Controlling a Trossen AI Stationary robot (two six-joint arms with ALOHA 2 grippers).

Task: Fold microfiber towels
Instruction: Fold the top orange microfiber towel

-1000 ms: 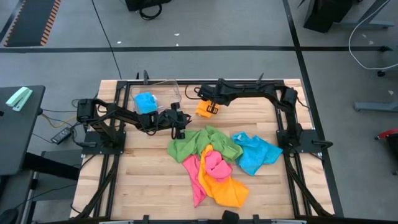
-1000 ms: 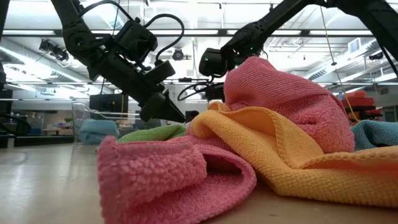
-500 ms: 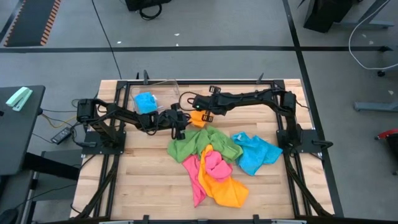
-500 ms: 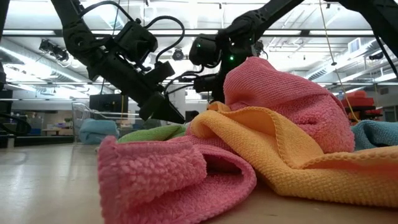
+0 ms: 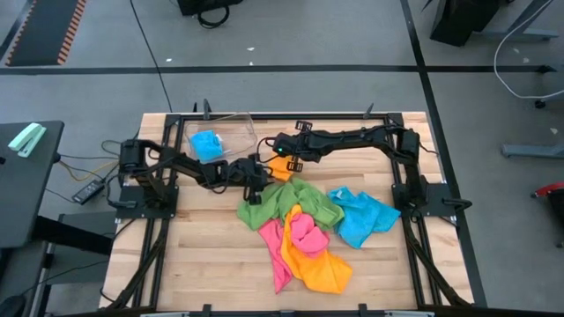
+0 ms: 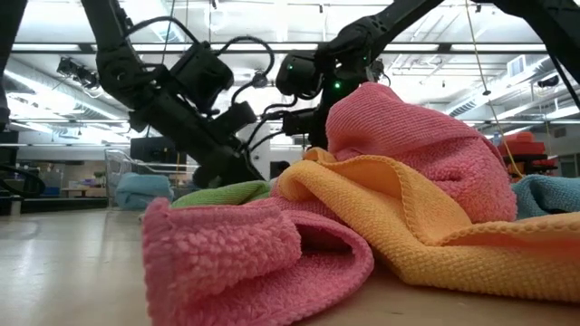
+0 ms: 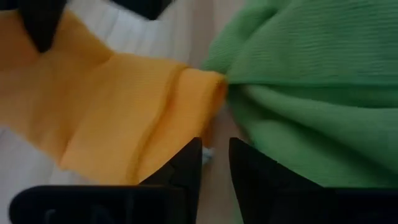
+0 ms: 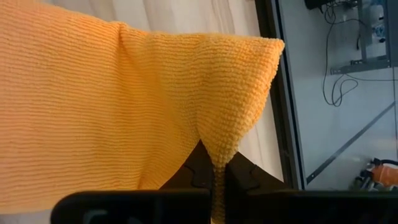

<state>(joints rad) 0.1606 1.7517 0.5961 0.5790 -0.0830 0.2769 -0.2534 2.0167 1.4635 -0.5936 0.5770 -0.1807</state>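
Pink towel point(image 6: 272, 244) front, orange towel point(image 6: 426, 208) draped over; green towel point(image 6: 222, 193) behind.

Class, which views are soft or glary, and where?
Left wrist view: orange towel and green towel blurred at close range. Low view: bright ceiling lights glare behind the dark arms; pink towel sharp. High view: evenly lit.

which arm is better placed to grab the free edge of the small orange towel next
Left. The right gripper is already shut on the small orange towel, while the left gripper sits just before the towel's edge beside the green towel, fingers narrowly apart and empty.
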